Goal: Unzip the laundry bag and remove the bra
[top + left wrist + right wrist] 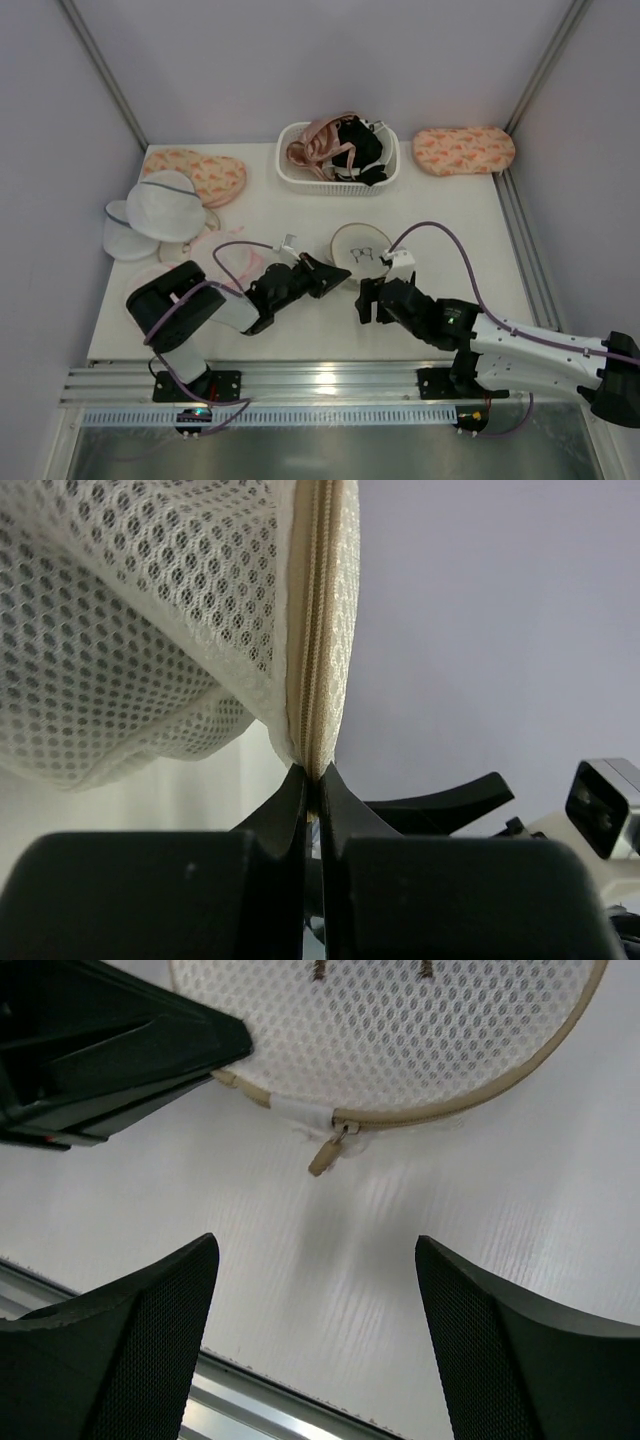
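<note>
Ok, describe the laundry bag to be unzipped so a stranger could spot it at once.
In front of the white basket at the back middle of the table lies the laundry bag, its near-left rim pinched by the left gripper. Unlike the domed white bags at left, it is a flat cream disc with a tan zipper rim and dark glasses-like mark.

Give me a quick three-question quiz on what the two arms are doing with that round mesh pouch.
1. True or false: the right gripper is shut on the zipper pull.
2. Which one grips the laundry bag by its rim? A left gripper; B right gripper; C neither.
3. Fill in: the bag's zipper looks ___.
Key: 1 false, its jaws are open; 2 A; 3 closed.
</note>
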Controlling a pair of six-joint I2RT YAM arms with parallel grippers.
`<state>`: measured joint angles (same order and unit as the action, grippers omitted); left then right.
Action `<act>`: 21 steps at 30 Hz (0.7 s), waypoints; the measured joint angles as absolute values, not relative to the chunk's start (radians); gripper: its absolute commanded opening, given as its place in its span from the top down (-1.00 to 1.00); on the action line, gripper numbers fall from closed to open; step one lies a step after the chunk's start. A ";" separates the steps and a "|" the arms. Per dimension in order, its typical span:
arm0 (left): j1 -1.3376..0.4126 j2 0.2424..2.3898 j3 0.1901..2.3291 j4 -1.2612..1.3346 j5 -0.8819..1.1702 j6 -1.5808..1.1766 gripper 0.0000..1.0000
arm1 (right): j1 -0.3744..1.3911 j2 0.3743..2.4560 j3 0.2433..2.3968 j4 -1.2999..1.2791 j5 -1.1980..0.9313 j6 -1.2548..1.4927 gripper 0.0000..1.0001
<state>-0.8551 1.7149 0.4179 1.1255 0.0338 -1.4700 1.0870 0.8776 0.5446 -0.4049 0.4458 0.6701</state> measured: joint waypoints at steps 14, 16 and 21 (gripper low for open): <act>-0.912 1.590 0.423 0.927 -0.007 -1.457 1.00 | 1.087 1.069 0.583 -0.363 0.583 0.738 0.63; -0.914 1.590 0.422 0.923 -0.007 -1.457 1.00 | 1.087 1.076 0.595 -0.364 0.601 0.749 0.64; -0.915 1.590 0.416 0.929 -0.008 -1.458 1.00 | 1.088 1.094 0.618 -0.391 0.633 0.776 0.86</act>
